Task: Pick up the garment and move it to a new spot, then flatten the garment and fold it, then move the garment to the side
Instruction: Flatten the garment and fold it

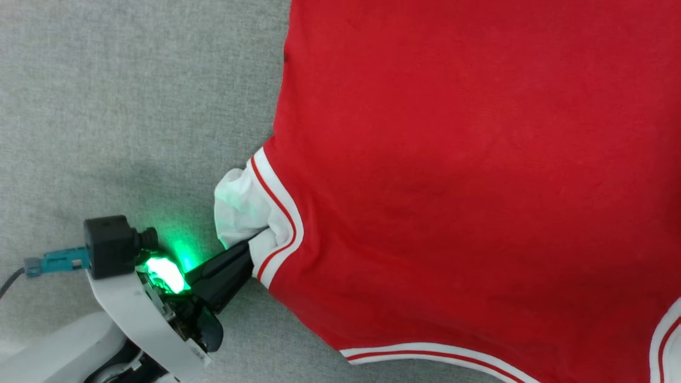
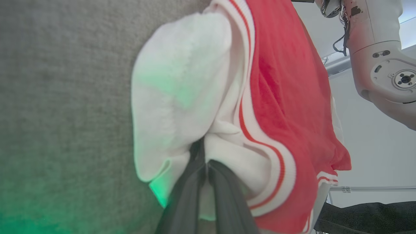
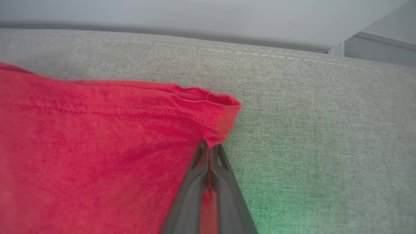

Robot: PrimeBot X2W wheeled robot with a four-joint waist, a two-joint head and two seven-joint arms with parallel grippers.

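Showing you, head view, left gripper (image 1: 254,243) clenched on garment (image 1: 452,159) sleeve, right wrist view adding right gripper (image 3: 210,148) pinching its red corner.

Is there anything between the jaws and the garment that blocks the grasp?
Nothing visible stands between them. The left jaws are shut on the white sleeve of the garment. The right jaws are shut on a red corner of it, above the grey surface.

You are watching the garment (image 1: 468,175) running off the head view's top, right and bottom edges, while the left gripper (image 1: 249,246) is hiding its tips inside the white sleeve (image 1: 239,207).
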